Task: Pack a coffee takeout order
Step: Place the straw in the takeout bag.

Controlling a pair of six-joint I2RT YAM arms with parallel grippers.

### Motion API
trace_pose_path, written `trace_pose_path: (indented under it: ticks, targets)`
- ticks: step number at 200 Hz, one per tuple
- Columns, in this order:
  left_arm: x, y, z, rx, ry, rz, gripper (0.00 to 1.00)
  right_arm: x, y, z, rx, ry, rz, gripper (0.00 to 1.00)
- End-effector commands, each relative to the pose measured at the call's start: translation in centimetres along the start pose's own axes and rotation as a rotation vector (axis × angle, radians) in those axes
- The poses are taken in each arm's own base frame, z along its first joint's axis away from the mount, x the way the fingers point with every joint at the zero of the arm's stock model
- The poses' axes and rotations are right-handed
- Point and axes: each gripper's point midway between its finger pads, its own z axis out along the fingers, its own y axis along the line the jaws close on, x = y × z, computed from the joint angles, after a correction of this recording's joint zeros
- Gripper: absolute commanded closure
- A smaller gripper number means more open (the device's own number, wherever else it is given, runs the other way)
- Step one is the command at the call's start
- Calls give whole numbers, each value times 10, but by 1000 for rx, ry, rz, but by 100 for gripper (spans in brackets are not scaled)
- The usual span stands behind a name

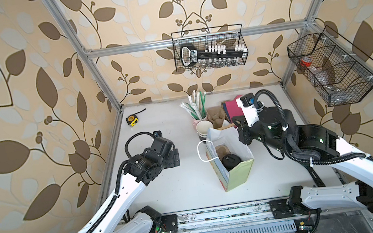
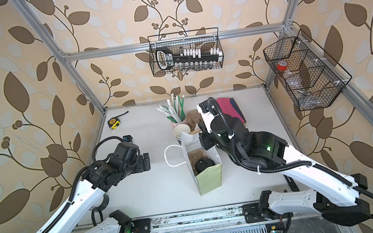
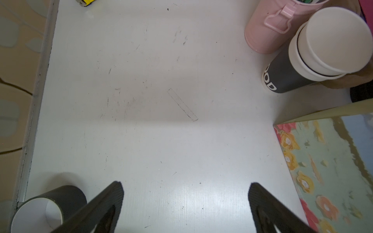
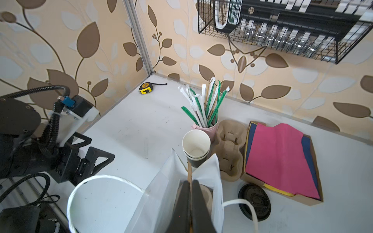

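Note:
A paper bag with a white inside and a flowered, green outside stands open mid-table. Inside it sit the brown pulp carrier and the dark cup with a black domed lid. My right gripper hangs over the bag's far end, shut on a thin tan stick that points past the fingertips. The pink napkin lies on a navy one in a cardboard tray behind the bag. My left gripper is open over bare table left of the bag, holding nothing.
Behind the bag stand stacked lidless cups, a pink cup of wrapped straws and spare pulp carriers. A loose black lid lies by the tray. A dark cup lies on its side near my left gripper. A tape measure sits far left.

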Motion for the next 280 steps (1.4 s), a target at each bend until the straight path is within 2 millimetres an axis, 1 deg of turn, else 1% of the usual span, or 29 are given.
trace_pose_path:
  ticks: [1, 14, 26, 37, 44, 54, 63, 75, 93, 121, 137, 150, 167, 177, 189, 212, 248, 264, 273, 280]
  targets:
    - [0, 3, 2, -10, 0, -5, 1, 15, 3, 4, 0, 11, 41, 100]
    - [1, 3, 2, -11, 2, -4, 1, 18, 5, 2, 12, 7, 20, 100]
    - [0, 3, 3, -13, 2, -3, 1, 3, 4, -13, 44, -46, -3, 100]
    - [1, 3, 4, -16, 7, -2, 1, -18, 2, -32, 48, -112, -4, 100]
    - [1, 3, 5, -18, 13, 0, 1, -29, 1, -40, 38, -138, 6, 100]
    - [1, 3, 6, -21, 16, 2, 1, -38, 1, -48, 19, -155, 18, 100]
    - [1, 3, 6, -24, 16, 3, 1, -42, 1, -52, 9, -157, 27, 100]
    - [1, 4, 6, -27, 13, 1, 1, -41, 2, -55, 1, -146, 33, 100]
    - [1, 4, 6, -29, 13, 1, 1, -41, 4, -65, -35, -161, 40, 100]
    - [2, 3, 8, -30, 25, 6, 1, -43, -2, -79, -54, -178, 47, 100]
    - [2, 2, 9, -29, 27, 6, 1, -41, -1, -87, -99, -160, 59, 100]
    - [2, 3, 8, -29, 25, 5, 1, -32, -1, -92, -129, -117, 68, 100]
    - [2, 3, 8, -27, 21, 4, 1, -14, -2, -94, -136, -48, 64, 100]
    - [2, 2, 8, -23, 20, 4, 1, 0, 2, -91, -142, -7, 42, 100]
    - [2, 1, 8, -22, 25, 6, 1, 12, 3, -86, -106, 32, 10, 100]
    - [3, 0, 10, -22, 34, 8, 1, 23, 7, -73, -8, 62, -75, 100]
    - [2, 2, 8, -24, 26, 7, 1, 44, 33, -31, 46, 131, -191, 100]
    - [2, 3, 8, -26, 23, 6, 1, 58, 36, -7, 30, 188, -181, 100]
    - [3, 3, 9, -27, 25, 6, 1, 67, 34, 9, 6, 221, -140, 100]
    - [3, 2, 9, -27, 28, 7, 1, 72, 33, 16, -13, 237, -117, 100]
